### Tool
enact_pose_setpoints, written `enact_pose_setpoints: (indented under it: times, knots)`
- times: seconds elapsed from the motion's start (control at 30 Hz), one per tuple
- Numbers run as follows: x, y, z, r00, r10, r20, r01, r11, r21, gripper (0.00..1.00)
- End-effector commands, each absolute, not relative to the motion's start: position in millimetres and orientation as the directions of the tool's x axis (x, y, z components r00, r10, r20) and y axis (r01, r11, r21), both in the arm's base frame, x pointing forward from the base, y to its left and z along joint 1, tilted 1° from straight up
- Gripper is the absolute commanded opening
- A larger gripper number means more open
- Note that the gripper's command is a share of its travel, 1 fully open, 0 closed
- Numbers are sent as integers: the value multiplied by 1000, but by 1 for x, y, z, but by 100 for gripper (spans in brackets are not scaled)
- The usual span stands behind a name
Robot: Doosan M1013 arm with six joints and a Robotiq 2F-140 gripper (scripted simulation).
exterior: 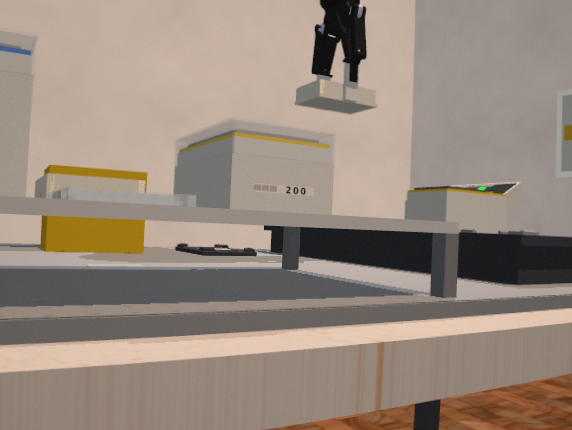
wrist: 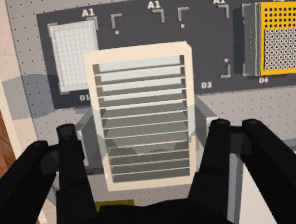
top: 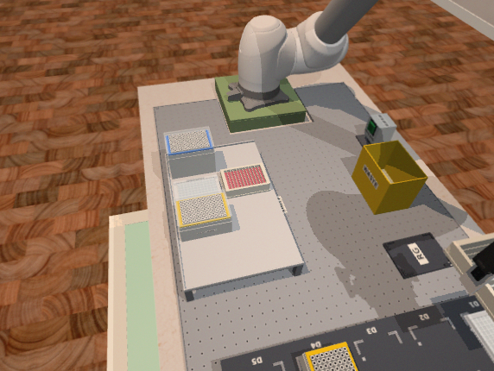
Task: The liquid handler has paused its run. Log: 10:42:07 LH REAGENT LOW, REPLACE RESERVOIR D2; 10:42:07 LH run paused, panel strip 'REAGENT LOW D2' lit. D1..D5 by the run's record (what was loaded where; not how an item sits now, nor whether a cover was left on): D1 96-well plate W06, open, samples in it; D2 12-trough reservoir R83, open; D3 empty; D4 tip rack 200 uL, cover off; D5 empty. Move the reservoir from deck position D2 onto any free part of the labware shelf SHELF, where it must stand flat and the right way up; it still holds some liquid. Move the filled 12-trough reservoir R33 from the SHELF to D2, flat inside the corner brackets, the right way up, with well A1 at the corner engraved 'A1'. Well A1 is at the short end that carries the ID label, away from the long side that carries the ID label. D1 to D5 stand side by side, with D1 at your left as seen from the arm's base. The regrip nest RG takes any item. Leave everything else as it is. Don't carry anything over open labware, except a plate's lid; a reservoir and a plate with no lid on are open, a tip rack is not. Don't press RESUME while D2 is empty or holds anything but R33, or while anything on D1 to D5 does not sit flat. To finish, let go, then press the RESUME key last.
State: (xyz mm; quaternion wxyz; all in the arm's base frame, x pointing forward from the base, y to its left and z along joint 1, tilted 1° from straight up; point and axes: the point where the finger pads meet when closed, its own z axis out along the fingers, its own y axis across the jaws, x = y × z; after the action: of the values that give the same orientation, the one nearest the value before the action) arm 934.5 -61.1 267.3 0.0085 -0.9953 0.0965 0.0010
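My gripper (wrist: 145, 114) is shut on a cream 12-trough reservoir (wrist: 142, 115), gripping it across its long sides. It holds the reservoir high in the air, roughly level, as the exterior view shows (exterior: 335, 97). In the top view the gripper (top: 484, 263) and the reservoir (top: 468, 254) sit at the right edge, between the RG nest and the deck. Deck position D2 (top: 425, 332) is bare inside its corner brackets. In the wrist view the reservoir hides most of D2. The open 96-well plate on D1 (wrist: 72, 55) lies just left of the reservoir's far end.
The shelf (top: 235, 216) carries a blue-rimmed tip rack (top: 188, 141), a yellow-rimmed one (top: 203, 210), a clear-covered plate (top: 196, 187) and a red plate (top: 244, 178); its near half is bare. A yellow waste bin (top: 389, 174), the black RG nest (top: 419, 254) and the D4 tip rack (top: 330, 358) stand nearby.
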Motion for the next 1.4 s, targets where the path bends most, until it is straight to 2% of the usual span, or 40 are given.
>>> enact_pose_setpoints:
  times: [0.0, 1.37]
  knots:
    - [927, -60, 268, 981, -192, -4, -192, -981, -17, 0]
    - [847, -45, 268, 981, -192, -4, -192, -981, -17, 0]
